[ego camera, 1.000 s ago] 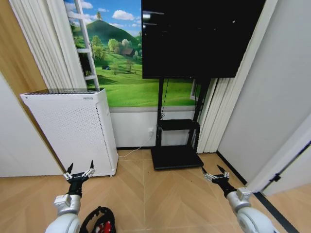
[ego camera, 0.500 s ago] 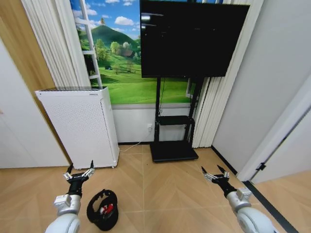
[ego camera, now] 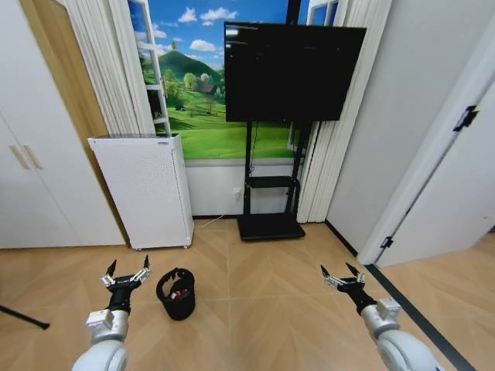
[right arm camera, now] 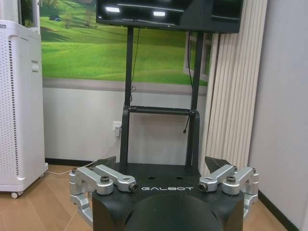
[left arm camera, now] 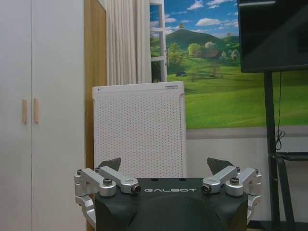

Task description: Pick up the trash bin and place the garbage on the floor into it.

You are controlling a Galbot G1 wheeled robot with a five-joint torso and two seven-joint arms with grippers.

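Camera view drawn back, small black round trash bin [ego camera: 177, 294] now fully visible on wooden floor [ego camera: 255, 309] beside left gripper [ego camera: 125, 274], red litter inside; both claws spread, right gripper [ego camera: 343, 277] empty, bin ungrasped.

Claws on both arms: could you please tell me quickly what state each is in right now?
Left claw: open, holding nothing.
Right claw: open, holding nothing.

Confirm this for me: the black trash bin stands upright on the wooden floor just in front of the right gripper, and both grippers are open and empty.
One thing is wrong: the trash bin stands by the left gripper, not the right gripper, as the head view shows. The rest holds: it is upright on the wooden floor, and both grippers are open and empty.
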